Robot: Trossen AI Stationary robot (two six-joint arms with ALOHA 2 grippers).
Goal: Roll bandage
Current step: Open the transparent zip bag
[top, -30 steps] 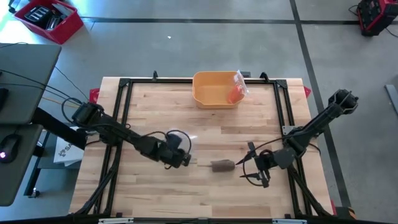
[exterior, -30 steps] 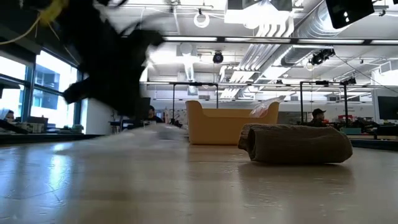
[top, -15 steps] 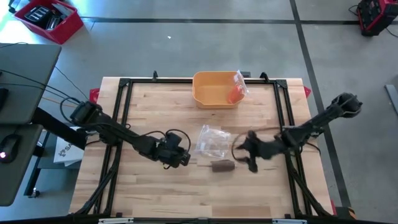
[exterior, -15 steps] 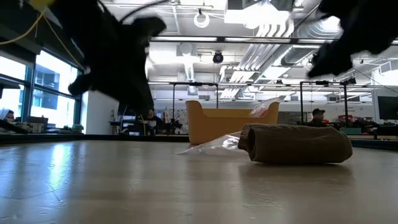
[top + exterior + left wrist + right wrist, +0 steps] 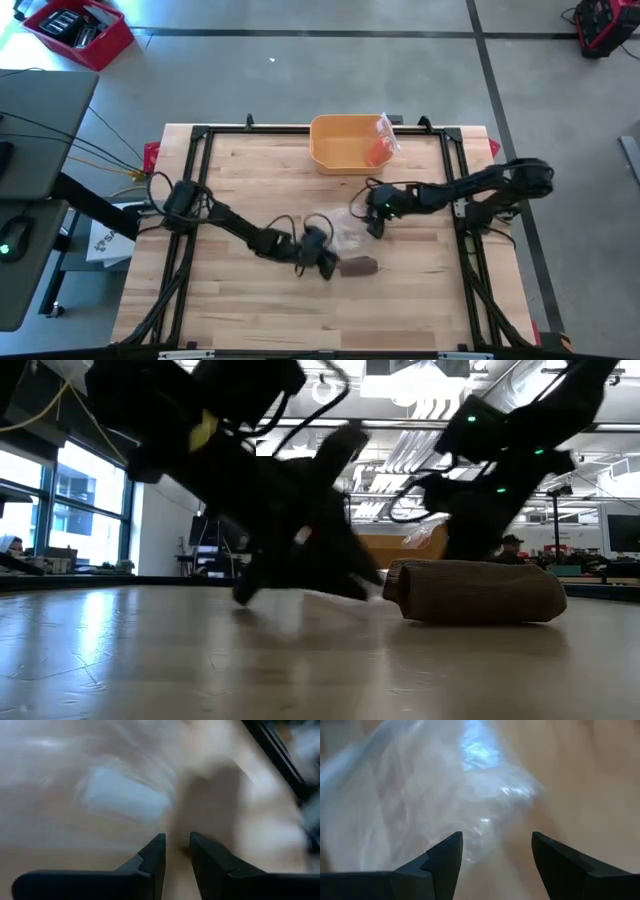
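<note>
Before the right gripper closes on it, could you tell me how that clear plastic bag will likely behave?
The clear plastic bag looks crumpled and thin, so it is probably floppy and light. Its glossy film may slip between the open right gripper fingers. A push would likely slide it across the table.

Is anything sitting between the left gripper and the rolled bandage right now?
Nothing visible. The left gripper is right beside the end of the rolled bandage. The clear plastic bag lies off to the side, under the right gripper.

Left gripper [image 5: 326,262] hides the blurred plastic bag's [image 5: 345,230] near edge.
</note>
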